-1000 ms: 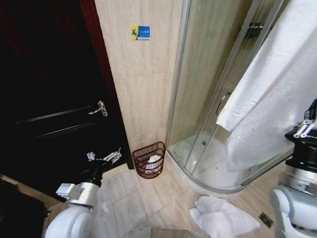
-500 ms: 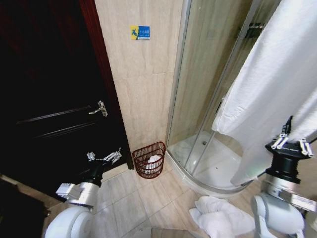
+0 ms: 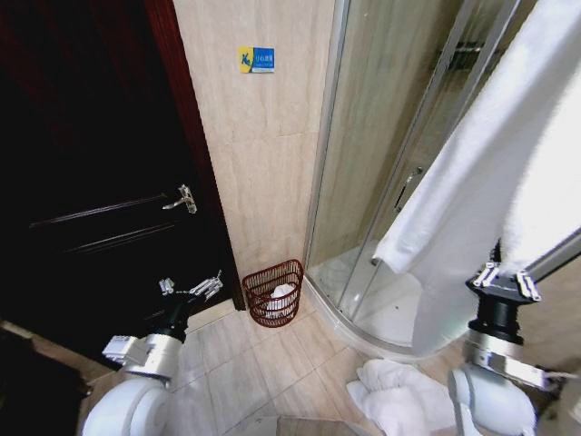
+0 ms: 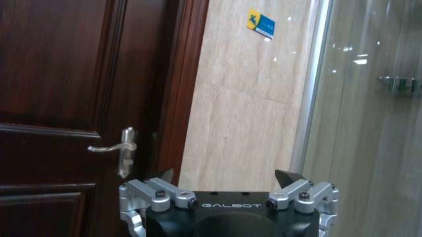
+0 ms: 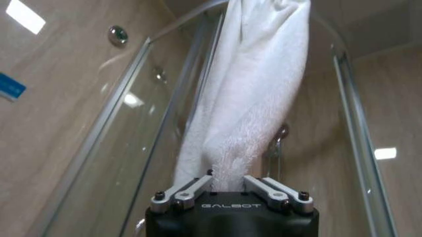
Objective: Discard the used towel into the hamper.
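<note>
Seemingly right gripper (image 5: pixel 228 180) clamps towel (image 5: pixel 254 94), hamper (image 3: pixel 273 292) well apart.

A dark wooden door (image 3: pixel 91 182) with a silver lever handle (image 3: pixel 182 199) is filling the left of the frame. Beige marbled wall tiles (image 3: pixel 263 163) are running down the centre, carrying a small blue and yellow sticker (image 3: pixel 256 59) near the top. A curved glass shower enclosure (image 3: pixel 381 154) is occupying the right. Beige floor tiles (image 3: pixel 245 363) are spreading across the bottom.
</note>
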### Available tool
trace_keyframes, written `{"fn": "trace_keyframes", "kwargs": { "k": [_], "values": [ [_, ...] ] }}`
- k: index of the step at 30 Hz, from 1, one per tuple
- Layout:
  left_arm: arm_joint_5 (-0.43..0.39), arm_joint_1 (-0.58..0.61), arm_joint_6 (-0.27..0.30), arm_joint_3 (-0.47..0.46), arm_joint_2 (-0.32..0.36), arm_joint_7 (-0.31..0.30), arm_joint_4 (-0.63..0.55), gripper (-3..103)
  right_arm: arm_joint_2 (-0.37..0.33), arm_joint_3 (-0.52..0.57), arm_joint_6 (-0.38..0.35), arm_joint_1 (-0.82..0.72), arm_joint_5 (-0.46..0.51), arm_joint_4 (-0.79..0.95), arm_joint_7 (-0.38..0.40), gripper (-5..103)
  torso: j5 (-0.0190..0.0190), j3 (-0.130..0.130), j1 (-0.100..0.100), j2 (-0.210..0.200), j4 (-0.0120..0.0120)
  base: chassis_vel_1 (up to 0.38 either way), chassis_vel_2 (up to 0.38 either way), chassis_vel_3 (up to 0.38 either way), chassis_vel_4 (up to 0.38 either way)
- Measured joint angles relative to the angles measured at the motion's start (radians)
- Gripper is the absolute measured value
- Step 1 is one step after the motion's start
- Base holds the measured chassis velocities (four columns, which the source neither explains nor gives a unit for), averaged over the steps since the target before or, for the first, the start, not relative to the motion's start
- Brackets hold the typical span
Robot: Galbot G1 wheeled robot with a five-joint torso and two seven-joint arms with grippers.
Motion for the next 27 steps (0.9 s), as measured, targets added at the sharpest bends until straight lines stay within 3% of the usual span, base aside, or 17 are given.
{"fn": "trace_keyframes", "kwargs": {
  "k": [7, 15, 19, 21, 23, 27],
  "values": [
    [0.0, 0.0, 0.0, 0.0, 0.0, 0.0, 0.0, 100, 0.059, -0.028, 0.053, -0.043, -0.024, -0.067, -0.013, 4, 0.0008, 0.0, 0.0, 0.0, -0.0002, 0.0, 0.0, 0.0, 0.0],
    [0.0, 0.0, 0.0, 0.0, 0.0, 0.0, 0.0, 100, 0.052, -0.019, 0.057, -0.038, 0.004, -0.043, -0.02, 4, 0.001, 0.0, 0.0, 0.0, -0.0001, 0.0, 0.0, 0.0, 0.0],
    [0.0, 0.0, 0.0, 0.0, 0.0, 0.0, 0.0, 100, 0.039, 0.001, 0.049, -0.037, -0.01, 0.064, -0.01, 4, 0.0006, 0.0, 0.0, 0.0, -0.0001, 0.0, 0.0, 0.0, 0.0],
    [0.0, 0.0, 0.0, 0.0, 0.0, 0.0, 0.0, 100, -0.009, 0.042, -0.023, -0.021, 0.008, 0.155, 0.008, 4, 0.0001, 0.0, 0.0, 0.0, -0.0001, 0.0, 0.0, 0.0, 0.0],
    [0.0, 0.0, 0.0, 0.0, 0.0, 0.0, 0.0, 100, -0.032, 0.07, -0.045, -0.009, 0.025, 0.178, 0.012, 4, 0.0005, 0.0, 0.0, 0.0, -0.0002, 0.0, 0.0, 0.0, 0.0],
    [0.0, 0.0, 0.0, 0.0, 0.0, 0.0, 0.0, 100, -0.154, 0.205, -0.117, 0.026, 0.181, 0.202, 0.014, 4, 0.0011, 0.0, 0.0, 0.0, -0.0001, 0.0, 0.0, 0.0, 0.0]
  ]
}}
